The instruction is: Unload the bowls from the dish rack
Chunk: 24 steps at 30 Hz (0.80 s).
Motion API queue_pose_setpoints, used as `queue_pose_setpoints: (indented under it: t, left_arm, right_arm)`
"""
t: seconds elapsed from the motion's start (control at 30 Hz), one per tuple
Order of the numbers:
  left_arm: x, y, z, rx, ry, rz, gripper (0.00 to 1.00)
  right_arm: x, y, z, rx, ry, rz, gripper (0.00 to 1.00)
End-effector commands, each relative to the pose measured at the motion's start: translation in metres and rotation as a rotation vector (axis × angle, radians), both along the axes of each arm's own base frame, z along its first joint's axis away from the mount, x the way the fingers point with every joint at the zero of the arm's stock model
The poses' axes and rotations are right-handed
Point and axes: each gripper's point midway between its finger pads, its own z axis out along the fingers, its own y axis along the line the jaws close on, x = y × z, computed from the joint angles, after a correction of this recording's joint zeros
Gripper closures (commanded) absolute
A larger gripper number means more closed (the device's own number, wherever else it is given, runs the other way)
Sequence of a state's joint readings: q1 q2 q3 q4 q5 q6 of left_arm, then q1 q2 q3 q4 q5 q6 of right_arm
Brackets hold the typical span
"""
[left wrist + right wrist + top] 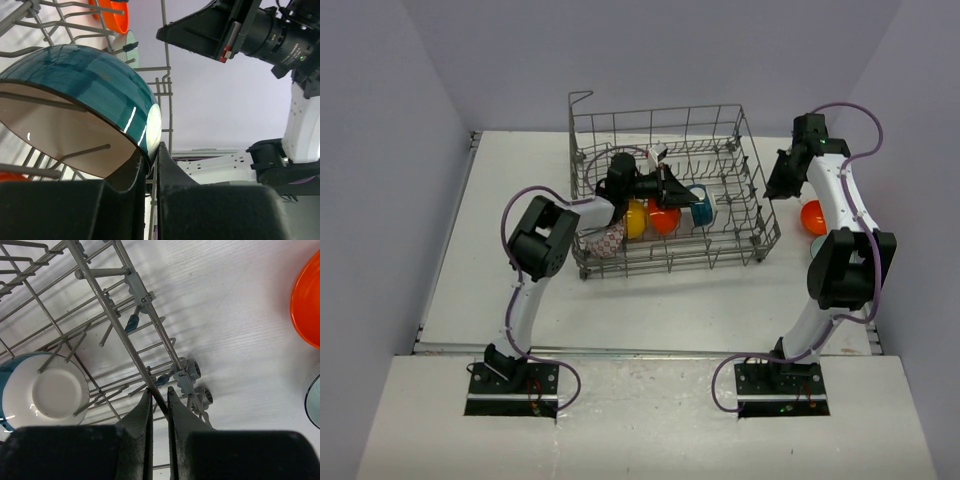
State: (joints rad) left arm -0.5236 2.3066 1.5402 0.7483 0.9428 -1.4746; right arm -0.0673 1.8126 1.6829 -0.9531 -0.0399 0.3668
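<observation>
White bench, lilac walls, grey dish rack mid-bench. Left jaws, inside the rack, are nearly shut, pinching the rim of a teal bowl leaning among tines. Right jaws are nearly shut on a wire of the rack's right side. Likely risks: the thin rim pinch slips, or the bowl snags tines when lifted. Camera lens lettering is too small to read

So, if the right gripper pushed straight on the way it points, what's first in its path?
The dish rack: one of its rim wires sits right between the right gripper's fingertips, apparently pinched there.
</observation>
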Motion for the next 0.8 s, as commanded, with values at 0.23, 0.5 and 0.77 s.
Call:
queue_pose_setpoints:
  t: [0.23,0.5,0.77]
  left_arm:
    - [0.015,0.024,0.160,-0.160,-0.614,0.176,1.00]
    - [0.013,0.019,0.177,-0.137,-0.745,0.184,1.00]
    - [-0.006,0.019,0.200,-0.236,-0.784,0.153,1.00]
  right_arm:
    - [-0.006,-0.024,-0.038,-0.059,0.117,-0.148,1.00]
    - [-0.006,-0.022,-0.039,-0.055,0.121,-0.138,1.00]
    - [-0.001,-0.022,-0.039,-0.054,0.120,-0.133,1.00]
